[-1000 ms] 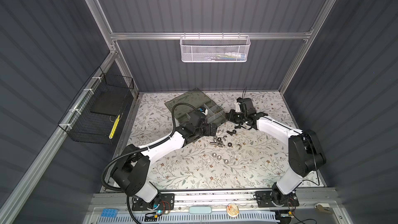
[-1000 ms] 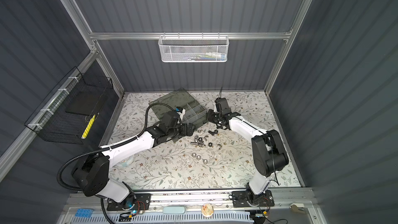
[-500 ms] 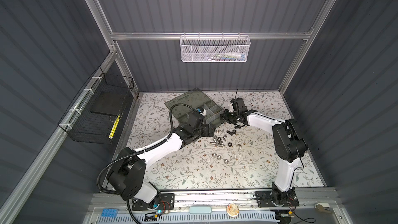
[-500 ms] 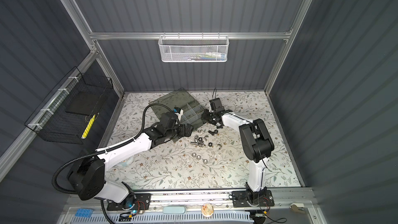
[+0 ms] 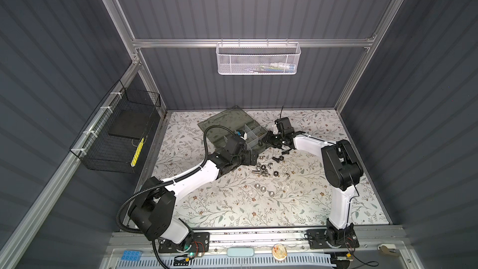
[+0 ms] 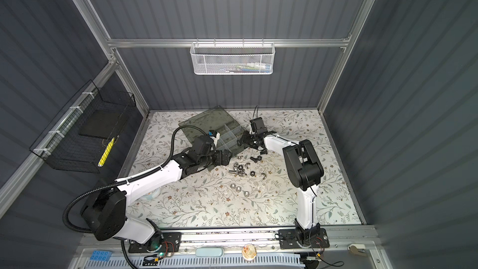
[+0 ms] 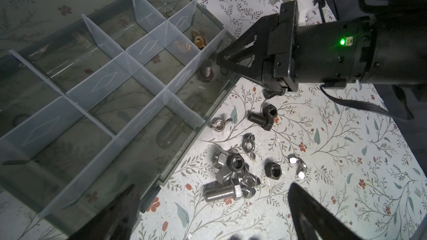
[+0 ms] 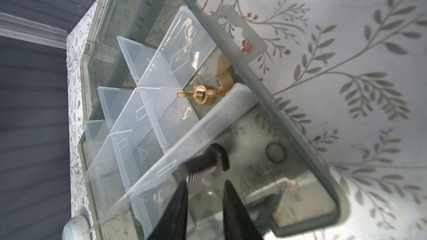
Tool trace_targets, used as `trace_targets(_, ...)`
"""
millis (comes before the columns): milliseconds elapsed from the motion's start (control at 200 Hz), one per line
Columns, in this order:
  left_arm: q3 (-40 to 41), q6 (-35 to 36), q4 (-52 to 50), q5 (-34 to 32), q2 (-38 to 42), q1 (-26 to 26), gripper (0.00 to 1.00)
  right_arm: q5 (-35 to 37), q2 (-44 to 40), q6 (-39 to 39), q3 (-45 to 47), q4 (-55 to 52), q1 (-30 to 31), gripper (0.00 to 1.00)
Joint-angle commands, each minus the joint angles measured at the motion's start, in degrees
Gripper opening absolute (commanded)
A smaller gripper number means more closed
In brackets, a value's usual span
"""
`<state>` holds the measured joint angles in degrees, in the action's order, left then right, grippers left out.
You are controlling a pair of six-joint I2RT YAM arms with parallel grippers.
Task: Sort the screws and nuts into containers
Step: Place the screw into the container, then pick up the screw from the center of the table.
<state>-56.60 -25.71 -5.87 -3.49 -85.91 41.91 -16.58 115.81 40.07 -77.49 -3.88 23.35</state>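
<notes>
At the near-edge compartment of the containers (image 7: 129,98), the right gripper (image 8: 205,182) holds its jaws narrowly apart, and a dark screw (image 8: 203,165) (blurred in the right wrist view) sits just beyond its tips, inside the case. Brass wing nuts (image 8: 200,94) lie in the neighbouring compartment. Beside the case, the left gripper (image 7: 212,185) hovers spread wide and empty over loose nuts (image 7: 233,162) and screws (image 7: 221,192) on the table (image 7: 346,135).

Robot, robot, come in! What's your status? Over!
Left gripper open, near loose nuts. Right gripper open, dark bolt inside case compartment, beyond its tips. Nothing blocking.
</notes>
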Motion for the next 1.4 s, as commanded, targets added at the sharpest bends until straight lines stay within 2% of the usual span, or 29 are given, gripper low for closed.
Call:
trace_targets(0, 0.78, 0.24, -1.26, -0.47, 0.78, -0.26, 1.0, -0.28, 0.89, -0.15, -1.34, -0.51, 0.16, 0.31)
trace_targets(205, 0.95, 0.14, -1.27, -0.38, 0.7, -0.28, 1.0, -0.26, -1.0, -0.86, -1.13, -1.2, 0.15, 0.39)
trace_targets(535, 0.47, 0.25, -1.4, -0.04, 0.7, -0.25, 1.0, 2.72, -9.12, -3.54, 2.57, -3.01, 0.11, 0.61)
trace_targets(811, -0.88, -0.22, -0.02, 1.86, -0.69, -0.24, 1.0, 7.29, -18.28, -6.47, 10.86, -4.41, -2.26, 0.99)
trace_targets(1056, -2.79, -2.38, 3.66, 5.41, -4.95, 0.11, 1.0, 9.47, -22.01, -7.36, 19.25, -5.52, -7.03, 0.99)
trace_targets(1396, -6.57, -3.39, 5.49, 7.35, -10.41, 1.75, 1.0, 10.93, -18.44, -8.94, 22.42, -5.7, -9.3, 0.99)
